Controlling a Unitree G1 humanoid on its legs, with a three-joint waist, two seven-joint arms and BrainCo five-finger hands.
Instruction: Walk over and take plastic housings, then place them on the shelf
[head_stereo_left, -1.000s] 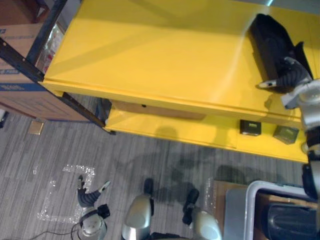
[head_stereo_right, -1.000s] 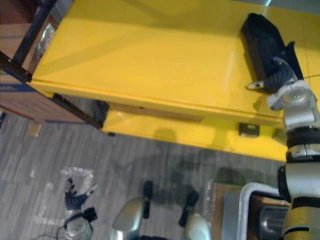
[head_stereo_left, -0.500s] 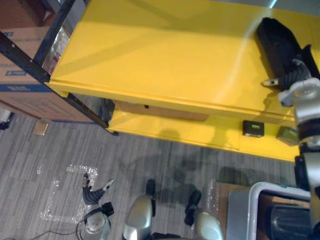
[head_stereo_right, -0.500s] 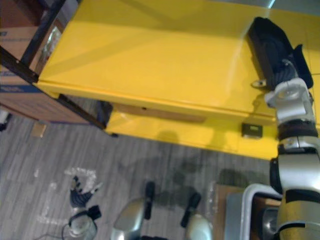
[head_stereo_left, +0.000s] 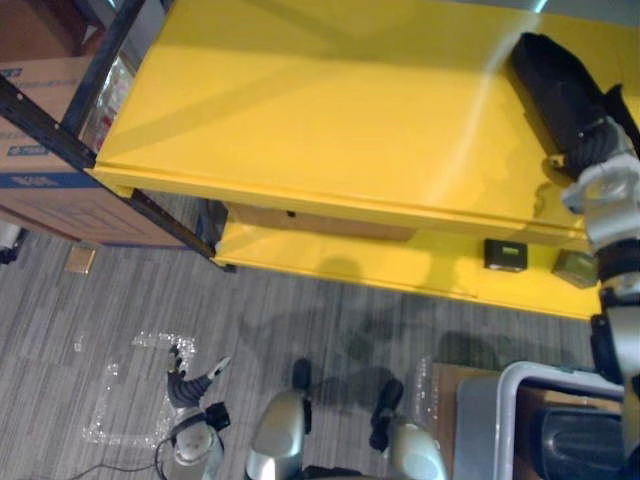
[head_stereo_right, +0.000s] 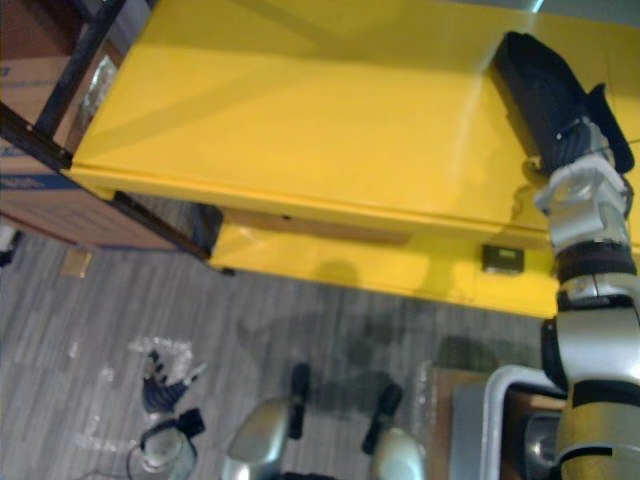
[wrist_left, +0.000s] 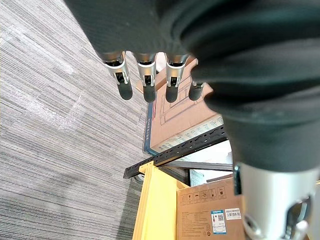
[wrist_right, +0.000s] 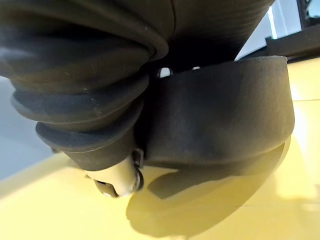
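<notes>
Plastic housing (head_stereo_left: 558, 85), black and long, lies on the top board of the yellow shelf (head_stereo_left: 330, 110) toward its right end. The right hand (head_stereo_left: 592, 150) is pressed against the housing's near end. Its fingers are hidden behind the black shell, so I cannot tell whether they grip it. In the right wrist view the housing's curved wall sits just past the ribbed cover, resting on the yellow surface. The left hand (head_stereo_left: 188, 388) hangs low over the grey carpet, its fingers (wrist_left: 145, 82) straight, relaxed and empty, with a cardboard box (wrist_left: 180, 120) beyond their tips.
</notes>
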